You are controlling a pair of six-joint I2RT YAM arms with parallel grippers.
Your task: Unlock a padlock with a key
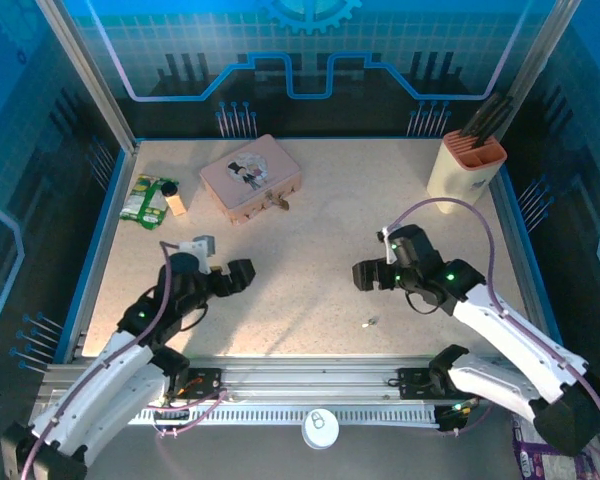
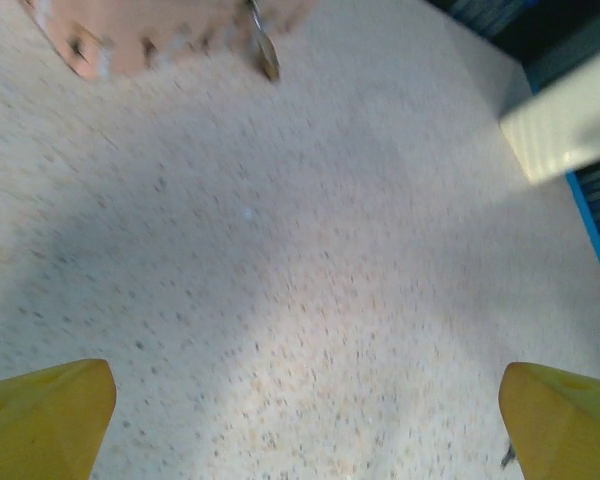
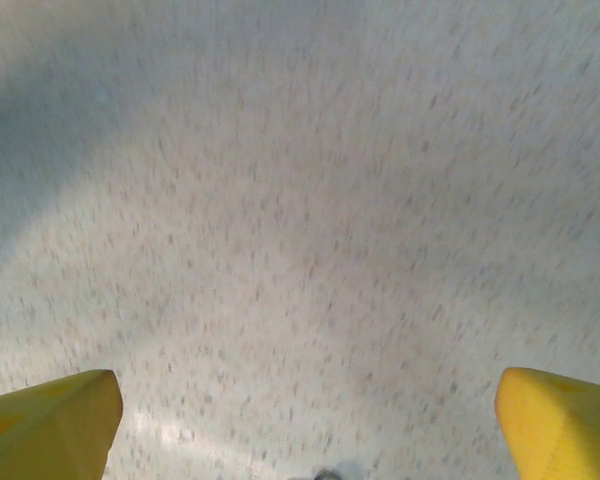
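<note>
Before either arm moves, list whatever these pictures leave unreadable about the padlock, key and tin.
- padlock: top view, too small to tell whether the shackle is shut; left wrist view, blurred at the top edge.
- key: top view, a tiny speck; its tip direction is unreadable.
- pink tin: left wrist view, cut off by the top edge.
- right wrist view: blurred table; a dark bit at the bottom edge is cut off.

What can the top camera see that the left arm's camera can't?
Top camera: the green packet and the open right claw. Left wrist camera: a close look at its own yellow fingertips, wide apart. Both: the pink tin, the padlock by its front, the cream holder and the speckled table.
</note>
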